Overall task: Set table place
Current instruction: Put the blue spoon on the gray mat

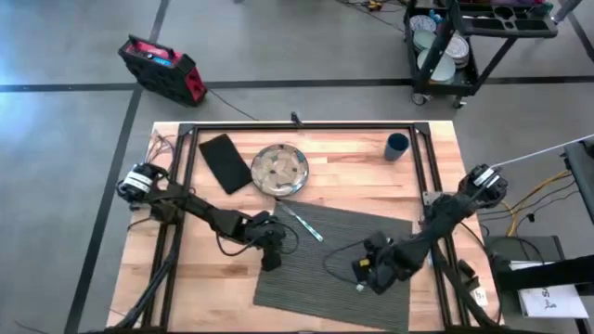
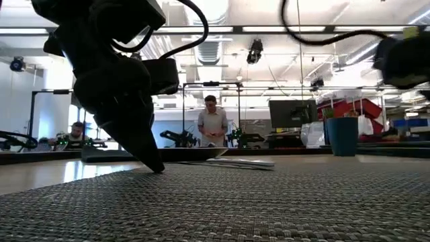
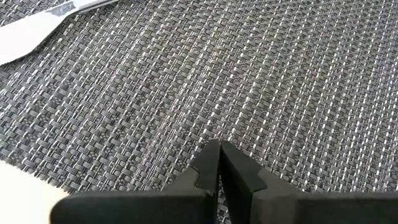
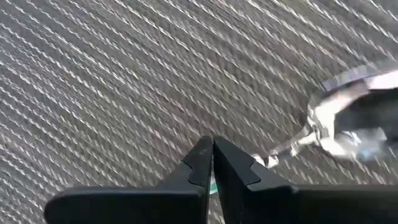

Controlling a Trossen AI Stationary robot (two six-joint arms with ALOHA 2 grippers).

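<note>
We see the counter [image 1: 186,278], light wood w/ a black frame, from overhead, and the dark grey placemat [image 1: 325,288] lies in the lower centre of that frame, one corner reaching up toward the plate [image 1: 280,171]. The left gripper [image 1: 270,263] sits at the mat's left edge, tip down on the weave; in its wrist view the fingers [image 3: 205,165] are pressed together w/ nothing between them, so clenched and empty. The right gripper [image 1: 360,276] is over the mat's middle-right part; its wrist view shows fingers [image 4: 200,163] closed tip to tip, empty as far as we can tell, w/ a shiny spoon [image 4: 339,127] blurred just beyond them. A piece of cutlery [image 1: 302,223] lies across the mat's upper left corner, below the plate. A black napkin [image 1: 225,162] is left of the plate, a blue cup [image 1: 397,146] in the upper right of the counter. In the low view a person [image 2: 213,124] stands far behind.
</note>
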